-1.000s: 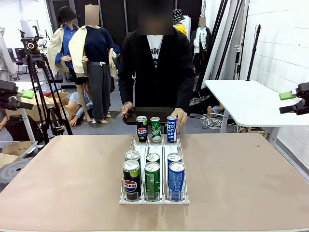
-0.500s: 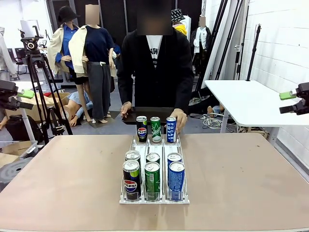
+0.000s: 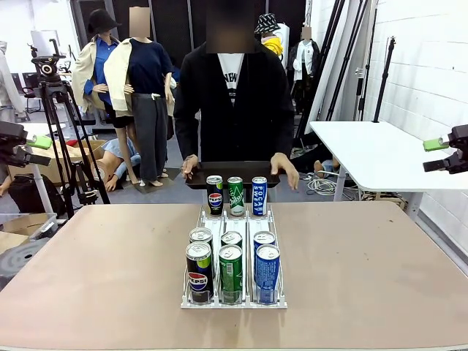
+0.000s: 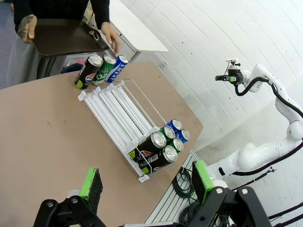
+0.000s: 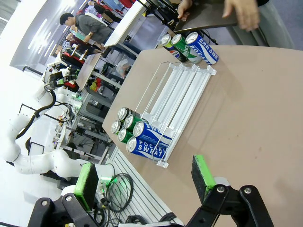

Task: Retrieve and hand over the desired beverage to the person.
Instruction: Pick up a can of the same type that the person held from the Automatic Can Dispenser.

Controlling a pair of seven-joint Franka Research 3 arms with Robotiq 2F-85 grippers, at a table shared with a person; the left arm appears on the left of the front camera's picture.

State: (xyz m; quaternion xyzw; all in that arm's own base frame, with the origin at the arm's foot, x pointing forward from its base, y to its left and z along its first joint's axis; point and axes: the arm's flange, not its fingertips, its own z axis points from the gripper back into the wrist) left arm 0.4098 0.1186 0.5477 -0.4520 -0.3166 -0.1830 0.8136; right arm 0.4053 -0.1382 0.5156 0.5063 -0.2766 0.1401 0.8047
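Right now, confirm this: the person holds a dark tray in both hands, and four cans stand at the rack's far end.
Not four: the front view shows three cans at the far end of the rack. And only one hand holds the tray.

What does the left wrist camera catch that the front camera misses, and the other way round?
Left wrist view: the other arm's white body, beyond the table. Front view: the person's white T-shirt and a tripod. Both: the white rack of cans, and the person's hands, one holding a dark tray.
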